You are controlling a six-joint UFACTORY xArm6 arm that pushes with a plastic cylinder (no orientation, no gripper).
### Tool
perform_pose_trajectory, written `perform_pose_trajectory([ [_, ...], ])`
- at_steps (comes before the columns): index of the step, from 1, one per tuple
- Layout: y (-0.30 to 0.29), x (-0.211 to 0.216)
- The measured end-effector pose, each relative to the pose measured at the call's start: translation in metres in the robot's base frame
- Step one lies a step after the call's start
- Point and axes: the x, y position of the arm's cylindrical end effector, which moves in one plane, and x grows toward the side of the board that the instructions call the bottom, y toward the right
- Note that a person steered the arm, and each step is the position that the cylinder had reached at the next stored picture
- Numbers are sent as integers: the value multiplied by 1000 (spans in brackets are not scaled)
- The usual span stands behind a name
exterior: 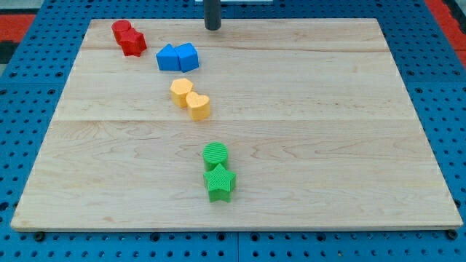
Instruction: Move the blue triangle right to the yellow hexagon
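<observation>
Camera view: rod's tip (212,28) rests at the board's top edge, gripperless, touching nothing, up-right of the blue triangle (188,57); the yellow hexagon (181,92) lies just below, so the triangle must travel down and right.

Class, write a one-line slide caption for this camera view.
My tip rests near the board's top edge, apart from paired red, blue, yellow and green blocks.
</observation>
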Motion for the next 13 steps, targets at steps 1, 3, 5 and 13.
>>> perform_pose_trajectory([
  [1, -56, 51],
  [3, -49, 119],
  [5, -75, 135],
  [13, -68, 154],
])
